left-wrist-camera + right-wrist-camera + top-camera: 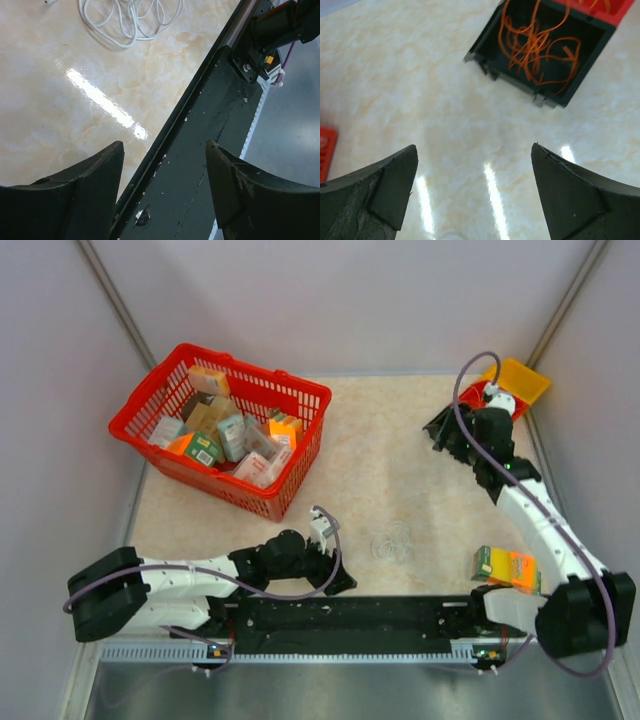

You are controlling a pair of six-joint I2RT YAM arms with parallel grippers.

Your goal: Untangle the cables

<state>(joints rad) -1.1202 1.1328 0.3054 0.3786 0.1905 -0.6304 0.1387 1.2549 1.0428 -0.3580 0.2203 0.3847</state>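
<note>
A tangle of thin white looping cable (392, 543) lies on the marbled table near the front middle; it also shows at the top of the left wrist view (131, 20). A tangle of hair-thin orange wires (539, 46) sits inside a black bin (485, 47). My left gripper (338, 582) (165, 145) is open and empty, low over the black base rail (210, 150), a short way left of the white cable. My right gripper (447, 432) (474, 147) is open and empty above bare table at the back right, short of the black bin.
A red basket (150, 400) full of small boxes stands at the back left. A yellow bin (522, 380) and a red bin (476, 392) (600, 9) sit at the back right corner. A green and orange box (506, 566) lies by the right arm's base.
</note>
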